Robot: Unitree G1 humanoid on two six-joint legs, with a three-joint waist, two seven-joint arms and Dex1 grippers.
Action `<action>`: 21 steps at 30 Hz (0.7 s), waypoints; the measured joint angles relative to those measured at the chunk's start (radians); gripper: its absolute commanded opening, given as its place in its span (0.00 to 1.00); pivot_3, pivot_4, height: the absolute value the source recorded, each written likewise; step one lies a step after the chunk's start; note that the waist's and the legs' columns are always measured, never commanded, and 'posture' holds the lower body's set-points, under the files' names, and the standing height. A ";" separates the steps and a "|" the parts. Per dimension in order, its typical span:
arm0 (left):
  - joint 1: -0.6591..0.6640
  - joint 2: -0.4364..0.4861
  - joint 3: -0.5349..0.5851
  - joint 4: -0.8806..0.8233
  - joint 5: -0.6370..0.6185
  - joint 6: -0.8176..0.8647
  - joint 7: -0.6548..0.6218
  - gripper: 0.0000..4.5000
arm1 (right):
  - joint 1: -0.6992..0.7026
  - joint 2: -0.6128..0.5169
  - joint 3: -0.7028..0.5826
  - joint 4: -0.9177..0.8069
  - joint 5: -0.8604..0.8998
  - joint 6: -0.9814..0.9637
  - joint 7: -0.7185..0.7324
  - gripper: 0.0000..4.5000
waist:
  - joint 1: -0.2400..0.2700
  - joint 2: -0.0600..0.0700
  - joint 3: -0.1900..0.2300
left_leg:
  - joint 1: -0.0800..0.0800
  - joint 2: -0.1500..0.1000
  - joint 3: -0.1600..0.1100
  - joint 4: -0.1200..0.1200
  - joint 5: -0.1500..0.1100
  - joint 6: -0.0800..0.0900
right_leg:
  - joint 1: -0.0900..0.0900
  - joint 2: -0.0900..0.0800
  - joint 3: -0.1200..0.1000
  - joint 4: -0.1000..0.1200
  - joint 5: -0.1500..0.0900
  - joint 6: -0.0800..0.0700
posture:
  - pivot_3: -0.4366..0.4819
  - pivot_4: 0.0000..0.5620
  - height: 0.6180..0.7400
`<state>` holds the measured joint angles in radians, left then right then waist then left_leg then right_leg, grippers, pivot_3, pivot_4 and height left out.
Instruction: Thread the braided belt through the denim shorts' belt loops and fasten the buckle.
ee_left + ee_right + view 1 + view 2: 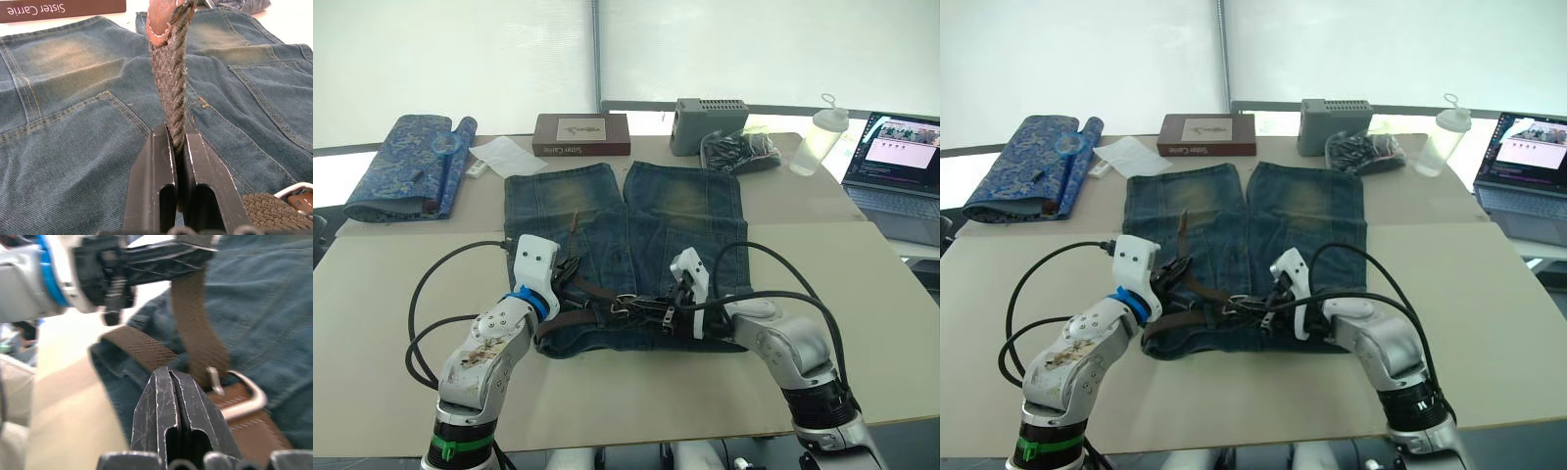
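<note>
On the worktop [401, 294] the denim shorts [685, 211] lie flat with braided belt [171, 73] along the waistband; left wrist view shows left tool [177, 152] pinching the strap, right wrist view shows right tool [169, 382] pressed together beside the buckle [242, 394].

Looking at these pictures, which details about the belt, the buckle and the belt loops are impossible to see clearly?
- Belt loops: in the left eye view too small, and the left gripper and right gripper cover the waistband of the denim shorts.
- Buckle: the right wrist view is blurred; whether the prong sits in the braided belt is unclear.
- Right gripper: its shut fingers hide whether they pinch anything.
</note>
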<state>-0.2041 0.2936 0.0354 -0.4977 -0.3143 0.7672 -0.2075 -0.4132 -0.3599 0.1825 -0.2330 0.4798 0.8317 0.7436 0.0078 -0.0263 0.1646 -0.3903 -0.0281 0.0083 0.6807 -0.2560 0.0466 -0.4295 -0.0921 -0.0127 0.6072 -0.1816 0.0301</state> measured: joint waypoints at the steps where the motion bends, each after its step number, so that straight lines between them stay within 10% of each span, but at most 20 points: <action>1: 0.000 0.000 0.000 -0.001 0.000 0.000 0.000 0.00 | -0.010 0.000 0.010 0.023 -0.031 -0.022 -0.016 0.01 | 0.000 0.000 0.000 | 0.000 0.000 0.000 0.000 0.000 0.000 | 0.000 0.000 0.000 0.000 0.000 0.000 | 0.48 0.27 1.00; 21: 0.018 0.000 0.008 -0.005 0.002 0.000 0.002 0.00 | -0.011 0.011 0.090 0.095 -0.145 -0.148 0.023 0.01 | 0.000 0.000 0.000 | -0.001 0.000 0.000 0.000 0.000 0.000 | -0.002 0.000 0.000 0.001 0.000 -0.001 | 0.48 0.27 1.00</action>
<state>-0.1866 0.2939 0.0432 -0.5026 -0.3119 0.7672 -0.2056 -0.4246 -0.3489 0.2721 -0.1383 0.3352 0.6835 0.7667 0.0079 -0.0263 0.1646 -0.3912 -0.0281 0.0087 0.6807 -0.2559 0.0465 -0.4311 -0.0921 -0.0122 0.6084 -0.1815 0.0295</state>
